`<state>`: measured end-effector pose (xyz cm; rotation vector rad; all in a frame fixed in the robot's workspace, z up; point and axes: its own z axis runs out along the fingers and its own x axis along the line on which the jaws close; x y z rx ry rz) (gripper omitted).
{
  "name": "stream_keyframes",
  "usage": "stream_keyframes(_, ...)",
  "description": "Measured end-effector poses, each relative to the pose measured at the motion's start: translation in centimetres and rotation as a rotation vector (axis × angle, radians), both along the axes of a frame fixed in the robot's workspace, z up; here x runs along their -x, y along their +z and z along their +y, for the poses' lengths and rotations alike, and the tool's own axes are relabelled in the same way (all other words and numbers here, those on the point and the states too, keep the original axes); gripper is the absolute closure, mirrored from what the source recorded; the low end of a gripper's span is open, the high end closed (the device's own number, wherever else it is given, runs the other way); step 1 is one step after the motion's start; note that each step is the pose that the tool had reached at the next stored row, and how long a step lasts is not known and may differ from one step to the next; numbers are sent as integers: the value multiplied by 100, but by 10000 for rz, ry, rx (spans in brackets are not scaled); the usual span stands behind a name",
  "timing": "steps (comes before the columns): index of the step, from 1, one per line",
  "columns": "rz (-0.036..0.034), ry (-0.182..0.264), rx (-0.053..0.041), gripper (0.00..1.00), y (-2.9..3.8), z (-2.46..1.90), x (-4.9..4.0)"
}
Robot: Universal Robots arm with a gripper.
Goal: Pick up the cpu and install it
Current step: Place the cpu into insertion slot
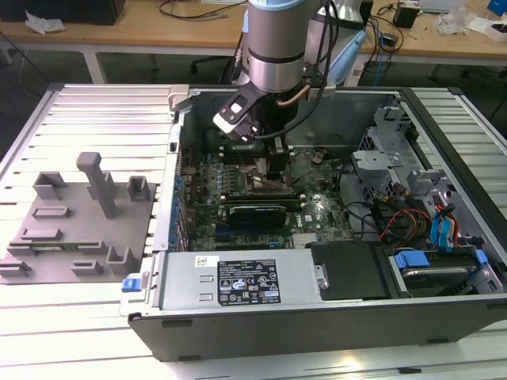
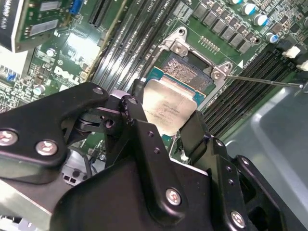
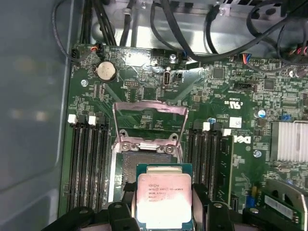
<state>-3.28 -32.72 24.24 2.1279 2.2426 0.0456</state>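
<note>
Power supply (image 1: 245, 286) first, along the near wall of the open computer case (image 1: 333, 328), at 6 o'clock in the exterior view. Grey fixture block (image 1: 79, 222) sits on the slatted desk (image 1: 47, 332) at 9 o'clock of the case, well apart from the work. Drive bays (image 1: 412, 182) at 3 o'clock.

Mid-board, the tool (image 1: 273, 162) hangs off the arm (image 1: 277, 39) over the motherboard (image 1: 317, 214). Its fingers (image 2: 131, 108) are clamped on the cpu (image 2: 169, 108) by two opposite edges, silvery top up. In the first wrist view the cpu (image 3: 164, 202) overlaps the close edge of the socket (image 3: 144, 166). Looks held just above it, not seated, off the socket's centre; how high, cannot tell. Load plate (image 3: 150, 107) stands open beyond the socket, and memory slots (image 3: 89, 163) flank it on both sides.

Risks, my read:
- **Offset:** the chip isn't centred, so going down from here would put an edge on the frame or the contacts and bend them.
- **Grip:** the hold is on thin edges only, so a slip or tilt could drop one corner in first.
- **Rotation:** in the second wrist view the chip seems slightly skewed against the socket (image 2: 185, 72). If that is real, it would jam rather than drop in.
- **Clearance:** the fingers sit close to the frame and near the thin retention lever (image 2: 264, 81), so a bump could knock it.

On the right, cables (image 3: 161, 21) by the drive bays, apart from the tool.
</note>
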Motion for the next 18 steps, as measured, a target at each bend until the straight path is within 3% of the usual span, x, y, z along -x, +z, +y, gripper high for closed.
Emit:
stream_keyframes(3,17,-178,1,45,-30,19,0)
stream_keyframes(7,18,-182,0,45,-33,20,0)
stream_keyframes(18,17,-208,1,45,-115,20,0)
